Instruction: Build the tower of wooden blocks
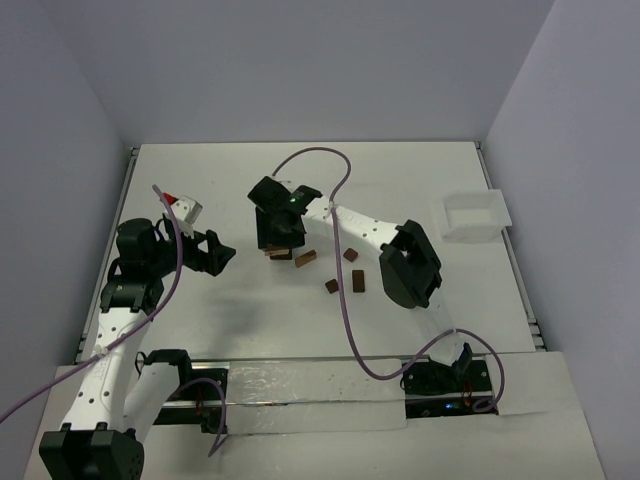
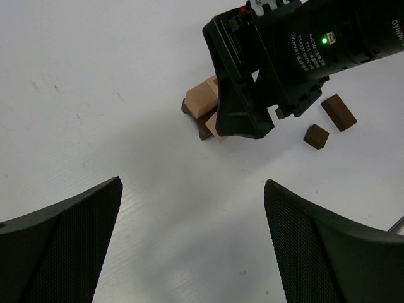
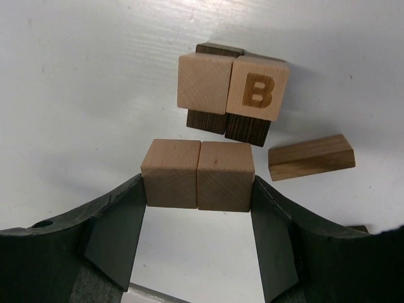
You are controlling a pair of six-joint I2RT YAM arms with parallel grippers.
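The wood block tower [image 3: 230, 88] is two light tan cubes, one marked "B", on dark brown blocks. It shows in the top view [image 1: 280, 254] and in the left wrist view [image 2: 201, 101]. My right gripper [image 3: 198, 189] is shut on two reddish-tan cubes [image 3: 197, 165], held side by side just in front of the tower. In the top view the right gripper [image 1: 279, 232] hangs over the tower. My left gripper [image 2: 192, 189] is open and empty, left of the tower over bare table, and also shows in the top view [image 1: 216, 252].
A reddish-brown plank [image 3: 310, 157] lies right of the tower, also in the top view [image 1: 305, 259]. Three dark brown blocks lie further right [image 1: 350, 254], [image 1: 332, 286], [image 1: 358, 281]. A white tray [image 1: 470, 215] sits at the far right.
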